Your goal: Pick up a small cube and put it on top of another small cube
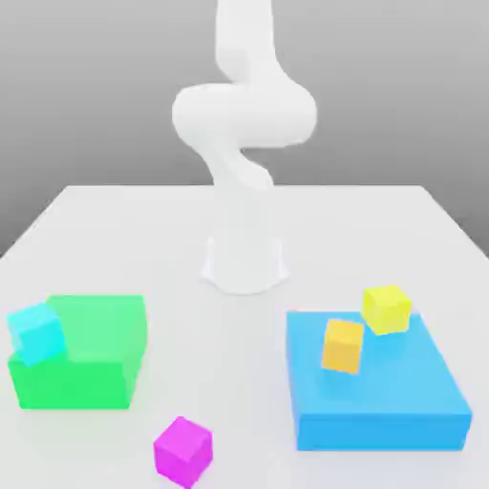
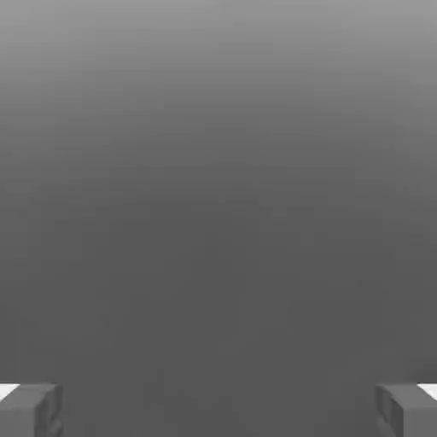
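The small magenta cube (image 1: 183,450) lies on the white table near its front edge, between the two big blocks. The small cyan cube (image 1: 37,333) rests tilted on the left edge of the large green block (image 1: 81,353) at the exterior view's left. The white arm (image 1: 244,115) rises from its base at the table's middle and runs up out of the exterior view. In the hand view my gripper (image 2: 218,410) is open, its two grey fingertips (image 2: 30,410) far apart with nothing between them, against a plain grey background.
A big flat blue block (image 1: 377,382) sits at the exterior view's right, carrying an orange cube (image 1: 343,345) and a yellow cube (image 1: 386,308). The arm's round base (image 1: 244,263) stands mid-table. The white table (image 1: 244,220) extends behind it.
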